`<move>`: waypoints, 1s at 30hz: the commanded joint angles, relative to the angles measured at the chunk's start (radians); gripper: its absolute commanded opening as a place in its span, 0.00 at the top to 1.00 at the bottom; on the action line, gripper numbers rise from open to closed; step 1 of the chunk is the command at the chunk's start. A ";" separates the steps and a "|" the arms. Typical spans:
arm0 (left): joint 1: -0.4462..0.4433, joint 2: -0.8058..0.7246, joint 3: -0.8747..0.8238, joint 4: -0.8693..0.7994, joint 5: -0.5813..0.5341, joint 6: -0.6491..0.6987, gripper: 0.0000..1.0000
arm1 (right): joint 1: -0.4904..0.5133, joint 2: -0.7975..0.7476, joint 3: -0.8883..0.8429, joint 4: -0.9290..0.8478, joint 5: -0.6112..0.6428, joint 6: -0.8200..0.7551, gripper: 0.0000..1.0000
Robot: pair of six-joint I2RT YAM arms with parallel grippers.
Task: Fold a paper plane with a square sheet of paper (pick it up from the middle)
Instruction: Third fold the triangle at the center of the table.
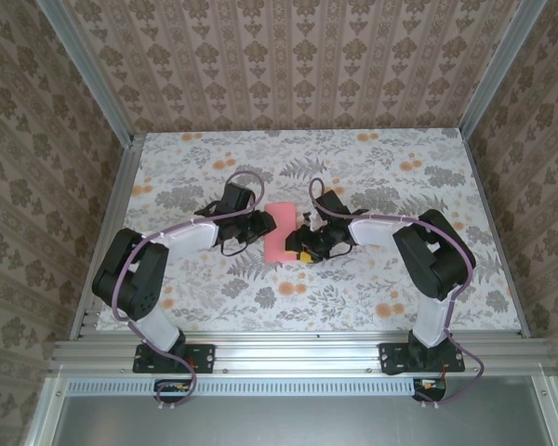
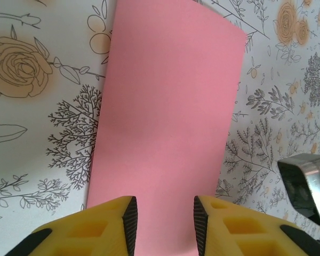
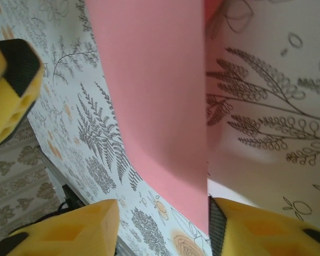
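**First fold of the pink paper, no plane yet**

From the top camera, the sheet of paper (image 1: 284,228) lies near the middle of the table (image 1: 400,297). It looks like a long thin shape here, not a square. So I think it is being folded in half, or is folded once already. The left gripper (image 1: 259,223) is at its left side and the right gripper (image 1: 307,243) is at its right side. Both are low down by the paper.

From the left wrist camera, the paper looks flat on the table, with sharp corners at the far end. The two yellow fingers (image 2: 96,234) are spread apart, and pink paper shows in the gap. They are not squeezing anything.

From the right wrist camera, the paper looks lifted and bent, with a shadow beside it. This gripper's fingers (image 3: 69,232) are spread wide too. One paper edge is right next to a finger, but I cannot tell if it touches.

I think the job is near its start. The next move needs the edges lined up neatly and the crease pressed flat. It should be gentle, because thin paper can slide and crumple.
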 commanded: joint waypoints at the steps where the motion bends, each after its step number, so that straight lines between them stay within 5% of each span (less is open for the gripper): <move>1: 0.009 0.019 -0.003 0.025 0.016 -0.005 0.67 | 0.006 -0.026 -0.022 0.002 -0.040 0.019 0.61; 6: 0.009 0.040 0.007 0.040 0.030 0.003 0.72 | 0.005 -0.022 -0.030 0.041 -0.042 0.042 0.80; 14: 0.008 0.089 0.033 0.072 0.058 0.031 0.74 | 0.001 -0.043 -0.022 -0.026 -0.012 0.003 0.96; 24: 0.006 0.172 0.052 0.087 0.061 0.053 0.79 | -0.023 -0.086 -0.050 -0.141 -0.040 -0.058 0.97; 30: -0.003 0.192 0.055 0.069 0.044 0.058 0.81 | -0.026 -0.071 -0.056 -0.058 -0.041 -0.007 0.83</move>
